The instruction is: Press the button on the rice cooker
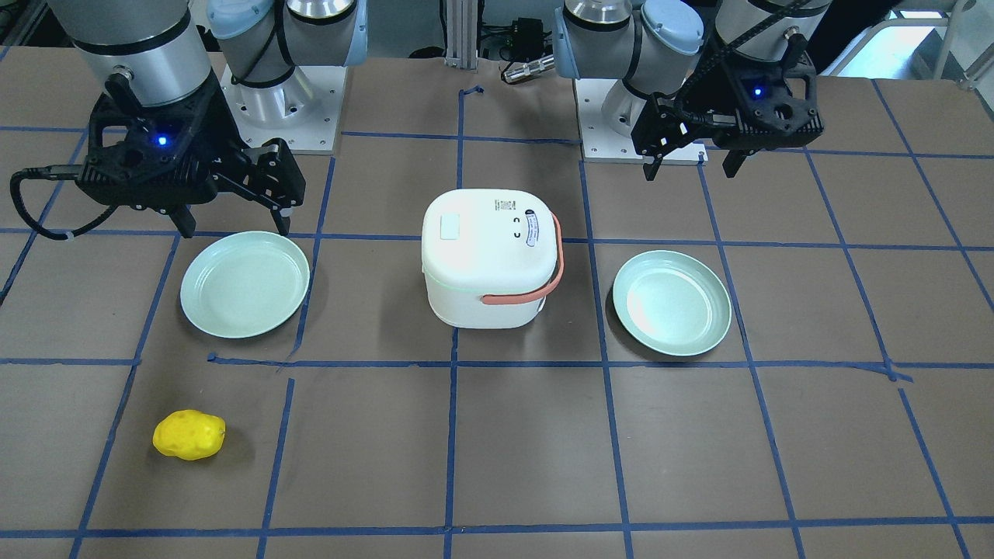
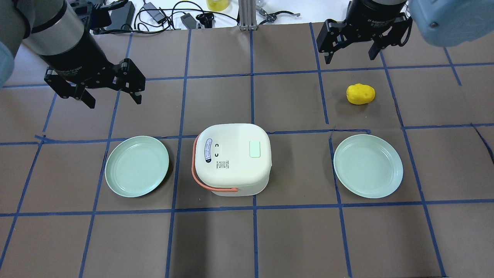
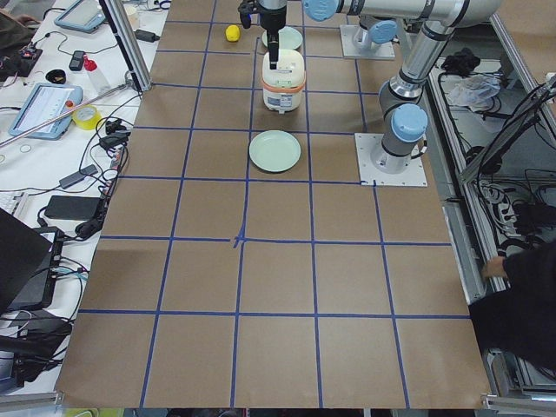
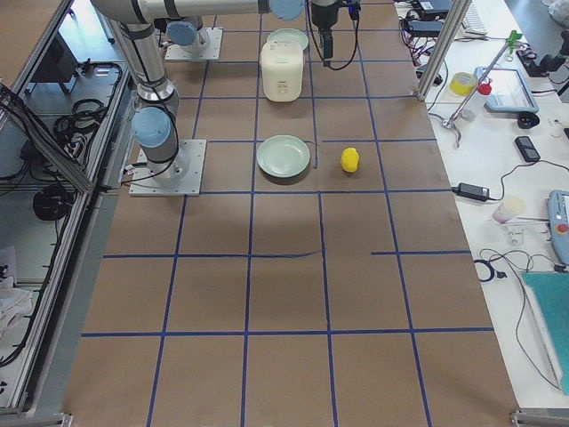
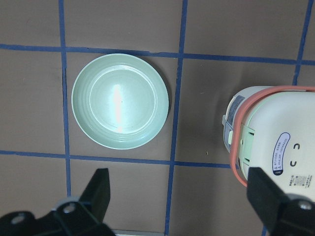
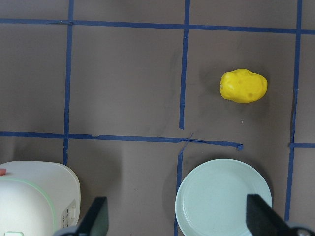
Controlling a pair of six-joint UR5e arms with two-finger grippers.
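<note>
The white rice cooker [image 2: 231, 158] stands in the middle of the table with its lid closed and its salmon-orange handle folded down. A pale green square button [image 2: 255, 149] sits on the lid; it also shows in the front-facing view [image 1: 450, 227]. The cooker [image 1: 489, 256] appears at the edge of the left wrist view [image 5: 280, 152] and of the right wrist view [image 6: 29, 196]. My left gripper [image 2: 114, 101] is open and empty, above the table beyond the left plate. My right gripper [image 2: 351, 58] is open and empty, far beyond the cooker on the right.
Two mint-green plates [image 2: 137, 166] [image 2: 368, 166] flank the cooker. A yellow lumpy object [image 2: 360, 94] lies beyond the right plate, near my right gripper. Cables and clutter line the table's far edge.
</note>
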